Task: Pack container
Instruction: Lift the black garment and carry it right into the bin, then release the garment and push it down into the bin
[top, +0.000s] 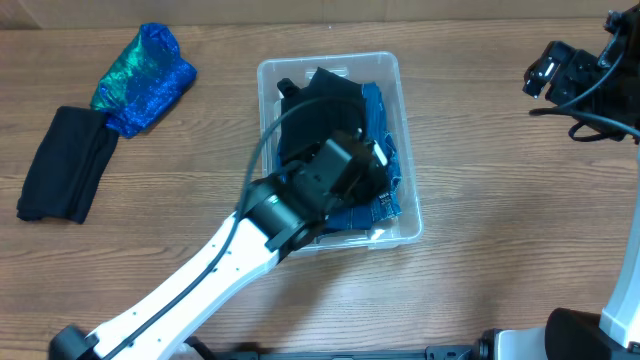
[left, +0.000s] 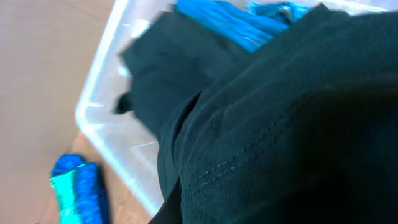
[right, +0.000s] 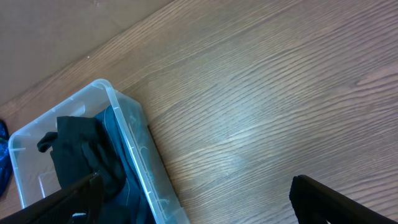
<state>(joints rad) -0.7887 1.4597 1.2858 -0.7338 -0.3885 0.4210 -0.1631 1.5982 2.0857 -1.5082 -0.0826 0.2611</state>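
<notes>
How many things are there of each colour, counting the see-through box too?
Clear container: 1
Black: 2, the packed black cloth and the folded black cloth
Blue: 1, the blue cloth in the container
Shiny blue-green: 1, the shiny cloth
Total: 5

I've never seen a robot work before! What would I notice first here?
First, the white arm's left hand, shut on a black cloth inside the clear container in the middle, with blue fabric under it. Next, the shiny blue-green bundle at the far left, with a folded dark cloth right beside it.
</notes>
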